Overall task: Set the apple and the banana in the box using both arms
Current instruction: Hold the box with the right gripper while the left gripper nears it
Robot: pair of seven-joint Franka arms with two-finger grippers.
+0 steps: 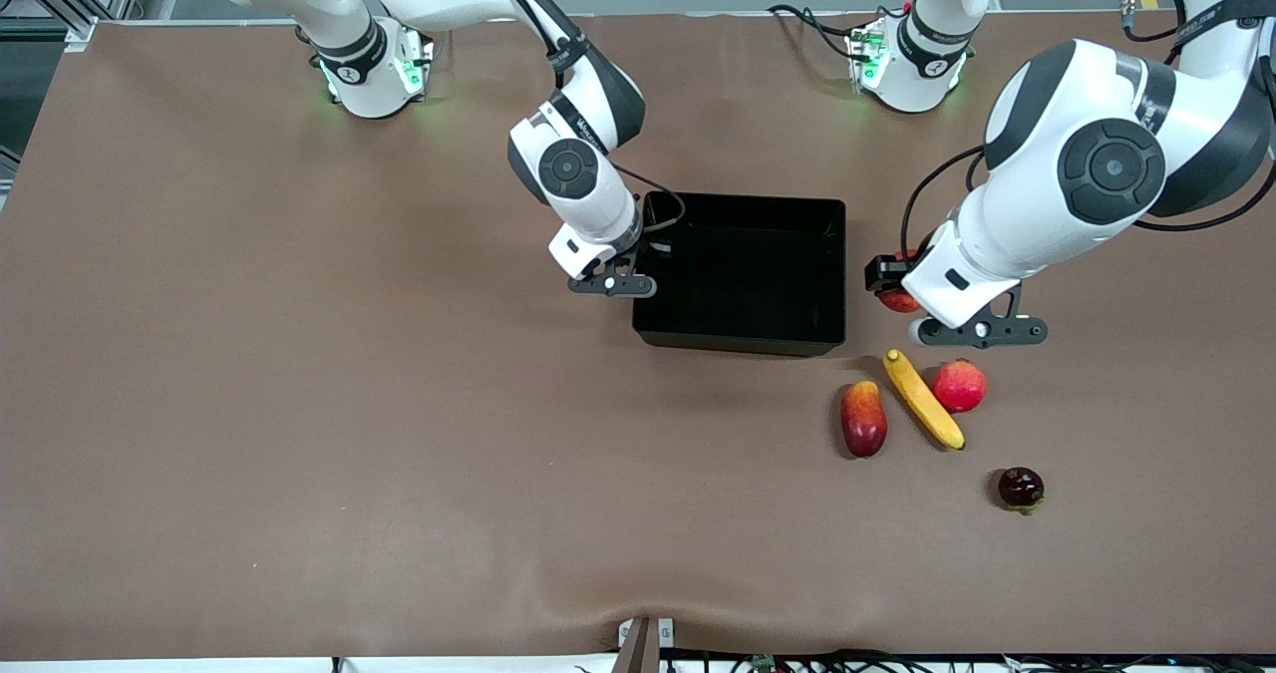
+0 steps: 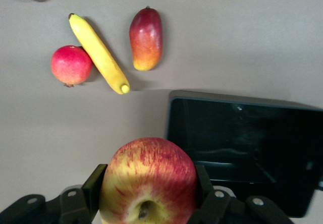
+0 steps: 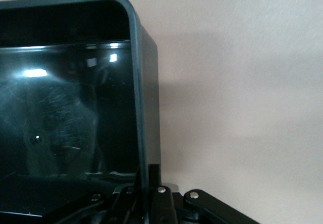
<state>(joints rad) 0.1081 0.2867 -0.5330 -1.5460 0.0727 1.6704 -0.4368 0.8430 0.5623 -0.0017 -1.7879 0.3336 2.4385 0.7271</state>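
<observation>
We have the apple (image 2: 149,181) clamped between the fingers of the left pincer (image 2: 151,193), held up in the air just off the box's (image 1: 743,339) wall at the left arm's end of the worktop (image 1: 299,404), and that is the relation everything turns on: the box mouth lies sideways from the apple, toward the right arm's end, with only the rim to clear. In the left wrist view the black bin sits just beside the fruit, its glossy floor bare, so we judge a short carry across and a release should do it. The right pincer (image 1: 613,282) is shut on the box's wall at the right arm's end; in the right wrist view the rim runs straight down into its fingers, so we take it to be steadying the bin. The banana (image 1: 924,399) waits on the worktop, nearer the front camera than the box, near the corner toward the left arm's end. Its long axis runs on a slant, one tip pointing at that corner, the other away toward the camera. It lies between a mango-like fruit (image 1: 863,419) and a pinkish-red round fruit (image 1: 959,385), the round one all but touching it, so room for fingers is tight there. The left arm is clearly the nearer one to it. A dark fruit (image 1: 1021,488) sits well apart. The brown surface looks flat and matte.
</observation>
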